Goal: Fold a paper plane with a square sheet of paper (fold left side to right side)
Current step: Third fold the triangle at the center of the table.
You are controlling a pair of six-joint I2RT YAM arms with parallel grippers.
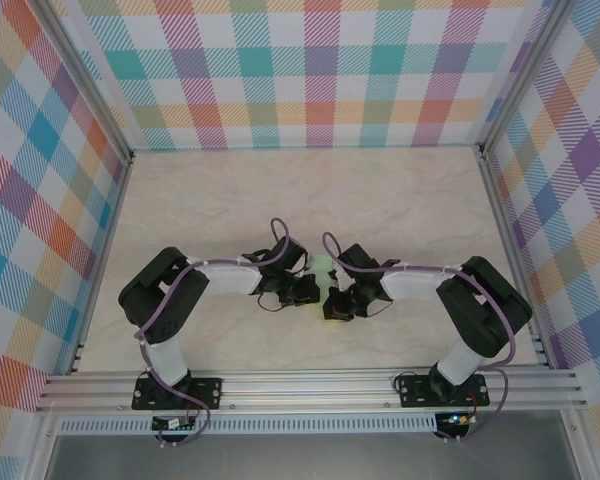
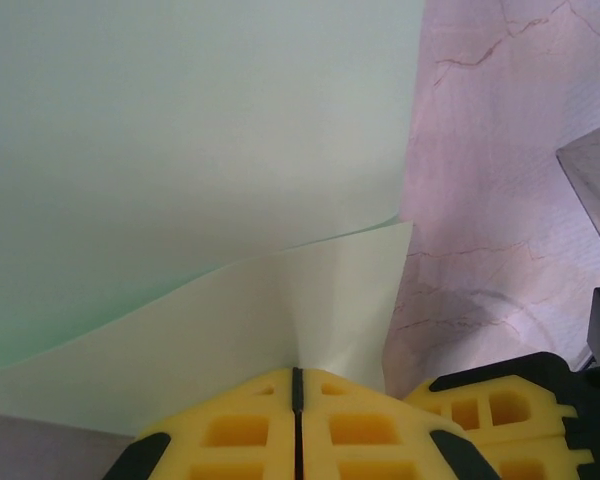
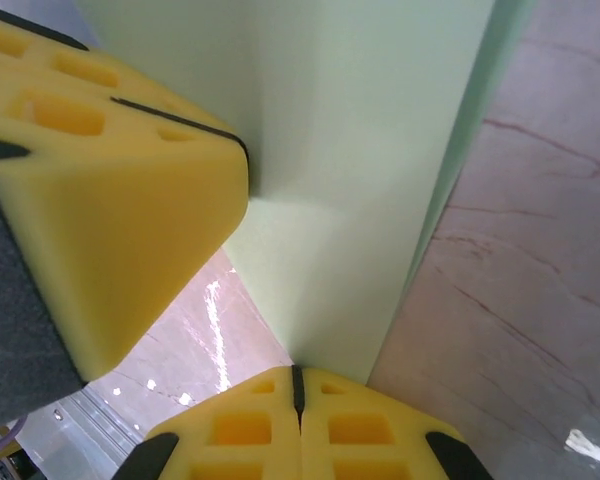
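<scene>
The square sheet of pale green paper (image 1: 325, 268) is held up between both grippers at the middle of the table, mostly hidden from above by the arms. In the left wrist view the sheet (image 2: 180, 150) spreads wide and bends, and my left gripper (image 2: 297, 372) is shut on its lower edge. In the right wrist view the sheet (image 3: 370, 150) rises steeply, with my right gripper (image 3: 297, 368) shut on its corner. The left gripper's yellow pads (image 3: 110, 190) pinch the paper just to the left. From above, the left gripper (image 1: 313, 293) and right gripper (image 1: 337, 300) nearly touch.
The marbled beige table (image 1: 280, 200) stretches out behind the arms, fenced by checkered walls (image 1: 310, 70) and aluminium rails (image 1: 310, 385). The right gripper's yellow pads (image 2: 500, 410) sit close at the lower right of the left wrist view.
</scene>
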